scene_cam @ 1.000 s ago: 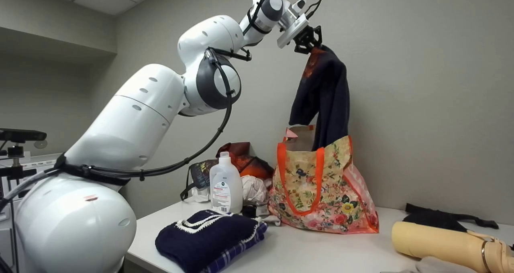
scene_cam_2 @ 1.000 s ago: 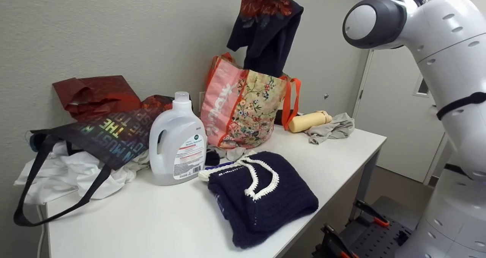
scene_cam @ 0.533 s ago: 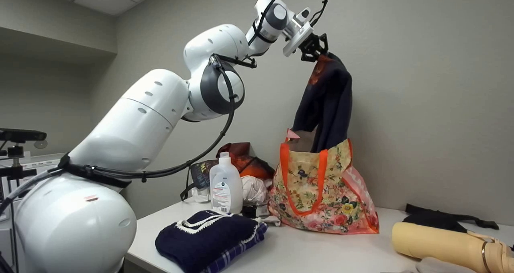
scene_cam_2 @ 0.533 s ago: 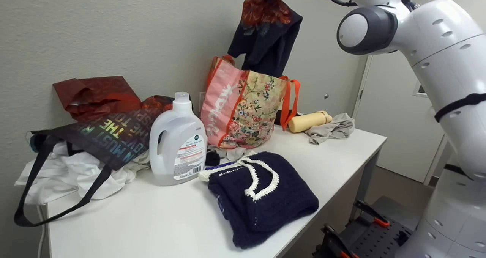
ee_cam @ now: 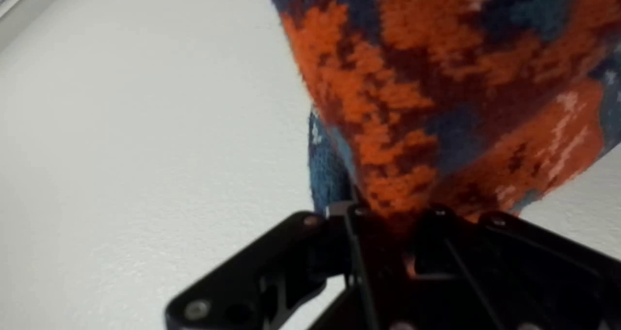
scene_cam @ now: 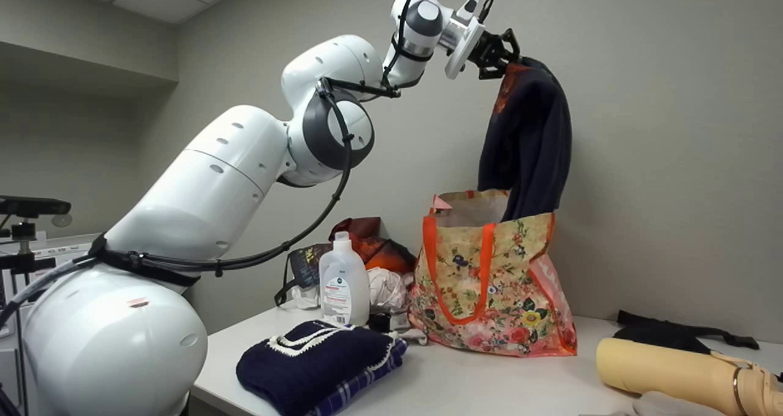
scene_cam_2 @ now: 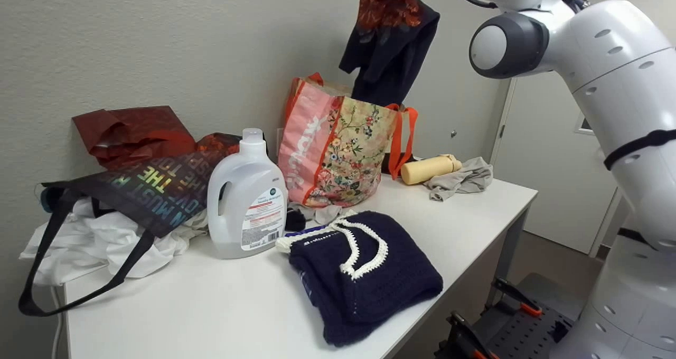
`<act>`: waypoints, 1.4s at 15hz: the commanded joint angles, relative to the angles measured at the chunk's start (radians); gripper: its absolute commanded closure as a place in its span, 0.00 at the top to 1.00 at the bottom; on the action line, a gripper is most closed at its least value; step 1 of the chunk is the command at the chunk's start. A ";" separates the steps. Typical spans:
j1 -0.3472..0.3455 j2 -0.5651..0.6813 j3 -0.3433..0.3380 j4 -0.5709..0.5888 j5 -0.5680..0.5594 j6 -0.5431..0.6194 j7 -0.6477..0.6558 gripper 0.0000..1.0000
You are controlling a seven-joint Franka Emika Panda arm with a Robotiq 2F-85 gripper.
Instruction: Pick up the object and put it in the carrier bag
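Note:
The object, a limp dark navy garment with a rust-red and orange part (scene_cam: 529, 137), hangs from my gripper (scene_cam: 511, 62); it also shows in an exterior view (scene_cam_2: 395, 45) and the wrist view (ee_cam: 417, 102). The gripper (ee_cam: 388, 218) is shut on its orange part. The carrier bag (scene_cam: 459, 272), cream and floral with orange-red handles, stands upright and open on the table, also seen in an exterior view (scene_cam_2: 351, 150). The gripper is well above the bag's right side. The garment's lower end passes behind the front rim at the right of the opening; its tip is hidden.
A folded navy cloth with white trim (scene_cam: 318, 361) lies in front of the bag. A detergent bottle (scene_cam: 344, 281) stands beside it. A tan cylinder-shaped bottle (scene_cam: 667, 370) and black cloth (scene_cam: 660, 332) lie to the right. A dark printed bag (scene_cam_2: 158, 190) and white cloth (scene_cam_2: 105, 237) lie at the far end.
The gripper and garment first dropped a little, then moved right and slightly up in the exterior views. The bag's upper right edge has shifted right and its opening looks wider.

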 commanded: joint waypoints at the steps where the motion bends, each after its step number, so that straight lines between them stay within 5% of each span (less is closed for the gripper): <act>1: 0.027 -0.009 -0.029 0.011 -0.043 0.045 0.034 0.08; 7: 0.117 -0.016 0.007 0.004 -0.027 -0.004 -0.013 0.08; 8: 0.131 -0.016 0.008 0.004 -0.027 -0.019 -0.019 0.42; 10: 0.151 -0.013 0.003 0.004 -0.033 -0.027 -0.009 0.50; 16: 0.149 -0.011 -0.003 0.006 -0.037 -0.027 -0.003 0.96; 21: 0.137 -0.017 0.005 -0.007 -0.027 -0.073 -0.036 1.00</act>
